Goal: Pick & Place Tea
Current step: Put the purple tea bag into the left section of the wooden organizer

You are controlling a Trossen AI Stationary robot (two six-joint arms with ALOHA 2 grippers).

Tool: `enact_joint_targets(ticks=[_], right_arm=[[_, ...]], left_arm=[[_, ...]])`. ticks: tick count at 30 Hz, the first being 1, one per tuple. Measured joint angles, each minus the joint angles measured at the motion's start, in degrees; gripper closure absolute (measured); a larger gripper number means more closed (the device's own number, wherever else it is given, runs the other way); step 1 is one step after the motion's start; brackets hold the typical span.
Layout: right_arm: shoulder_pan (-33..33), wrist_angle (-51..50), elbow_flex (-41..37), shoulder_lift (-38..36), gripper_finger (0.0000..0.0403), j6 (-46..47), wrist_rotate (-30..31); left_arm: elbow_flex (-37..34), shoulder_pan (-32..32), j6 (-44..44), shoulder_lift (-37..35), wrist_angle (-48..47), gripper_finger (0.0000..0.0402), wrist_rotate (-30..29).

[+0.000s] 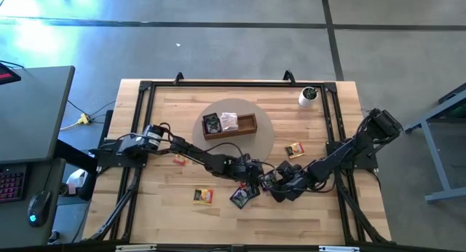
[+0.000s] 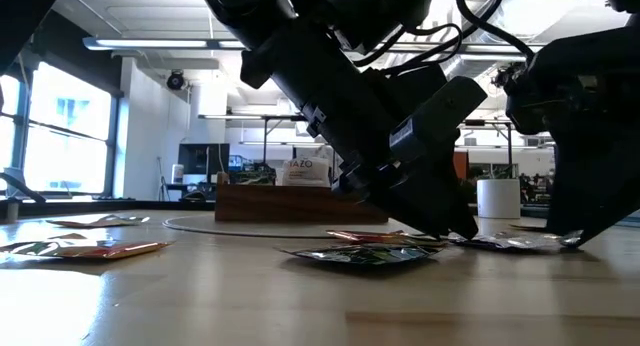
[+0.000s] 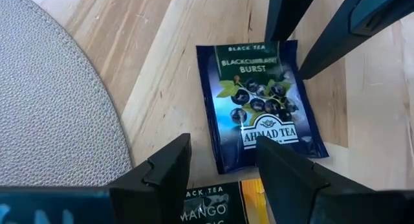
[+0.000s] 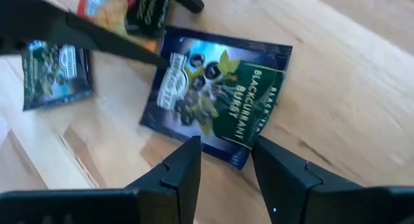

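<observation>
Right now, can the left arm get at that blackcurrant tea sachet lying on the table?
Probably yes. The left gripper hangs open just short of the blackcurrant sachet, which lies flat on bare wood. The right gripper's fingers crowd its far edge, so the two could collide.

You see two matte-black jointed arms with blocky housings, black cables looping along their links, a silver-grey collar on the left arm (image 1: 151, 133) at its shoulder, and flat, angular black fingers (image 3: 162, 172) with stepped inner edges on each gripper.
</observation>
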Motion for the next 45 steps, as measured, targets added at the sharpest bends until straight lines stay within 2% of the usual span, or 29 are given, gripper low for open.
enact_joint_targets(ticks=[8, 11, 14, 21, 27, 31, 35, 39, 42, 45], right_arm=[[0.09, -1.12, -0.09, -0.09, 0.0267, -0.17, 1.05], [0.1, -1.22, -0.11, 0.13, 0.028, -0.19, 1.4], [0.11, -1.31, -0.13, 0.13, 0.0308, -0.57, 1.92], [0.15, 1.11, -0.39, 0.31, 0.0395, -7.97, 3.73], [0.26, 2.02, -0.42, 0.35, 0.0393, -10.0, 4.2], [1.02, 2.27, -0.42, 0.23, 0.0398, -12.97, 4.58], [1.66, 2.82, -0.42, -1.19, 0.04, -19.61, 6.57], [0.81, 4.86, -0.33, -2.44, 0.04, -29.54, 13.73], [-1.31, 9.05, -0.33, -3.66, 0.0401, -38.82, 17.07], [-4.14, 17.47, -0.33, -4.49, 0.0401, -51.3, 20.57]], left_arm=[[-0.04, 0.0, -0.01, 0.02, 0.04, 0.0225, 0.13], [-0.04, 0.0, -0.02, 0.02, 0.03, 0.0225, 0.14], [-0.07, 0.0, -0.04, 0.03, 0.27, 0.0225, 0.15], [-0.11, -0.02, -0.2, 0.1, 1.08, 0.0225, 0.39], [-0.16, 0.02, -0.27, -0.8, 0.32, 0.0225, 1.83], [-0.39, -0.13, -2.38, -4.45, -5.82, 0.0225, 2.7], [-0.15, -0.99, -3.88, -11.82, -13.7, 0.0225, -1.25], [-0.29, -3.89, -4.72, -18.7, -20.43, 0.0225, -9.17], [-0.28, -7.33, -5.88, -24.74, -25.41, 0.0225, -14.74], [-0.04, -11.18, -6.23, -29.54, -27.37, 0.0225, -21.03]])
